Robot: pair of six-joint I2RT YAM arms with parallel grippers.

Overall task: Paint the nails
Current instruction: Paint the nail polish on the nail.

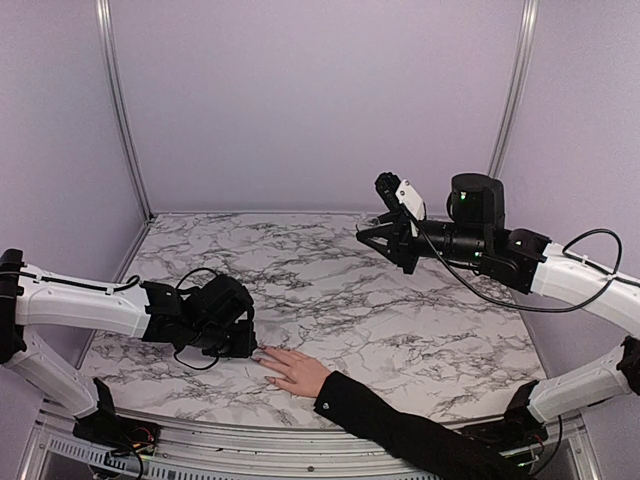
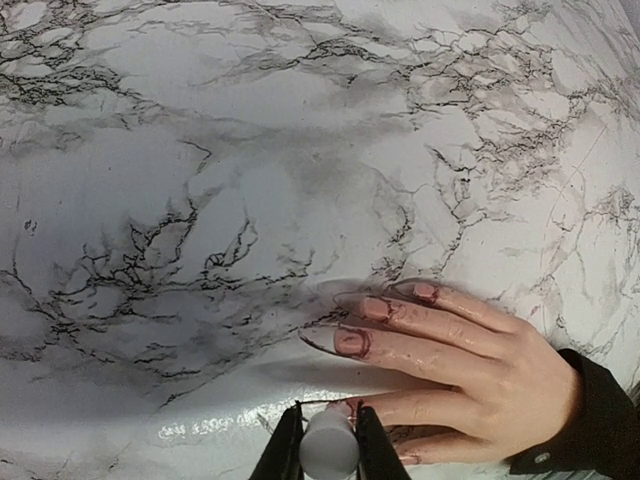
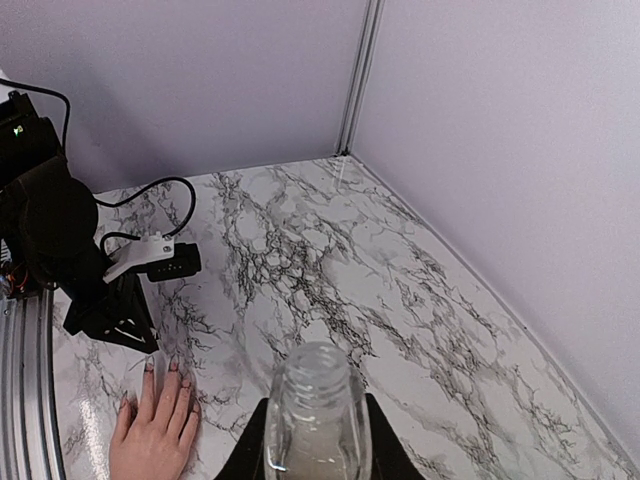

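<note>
A pale hand (image 1: 295,372) with a black sleeve (image 1: 400,425) lies flat on the marble table near its front edge. In the left wrist view three nails (image 2: 350,342) show pinkish, with dark red smears on the skin around them. My left gripper (image 2: 329,412) is shut on a white cylindrical brush cap (image 2: 329,445), right over the index fingertip, whose nail is mostly hidden behind the cap. My right gripper (image 3: 315,420) hangs high at the back right, shut on a clear uncapped glass bottle (image 3: 315,395). The hand (image 3: 155,425) shows again at the lower left of the right wrist view.
The marble tabletop (image 1: 330,290) is enclosed by lilac walls with metal corner posts (image 1: 515,90). The left arm (image 1: 90,305) reaches in low from the left, with a loose black cable (image 1: 195,275) looped at its wrist. The right arm (image 1: 560,275) stretches across above the back right.
</note>
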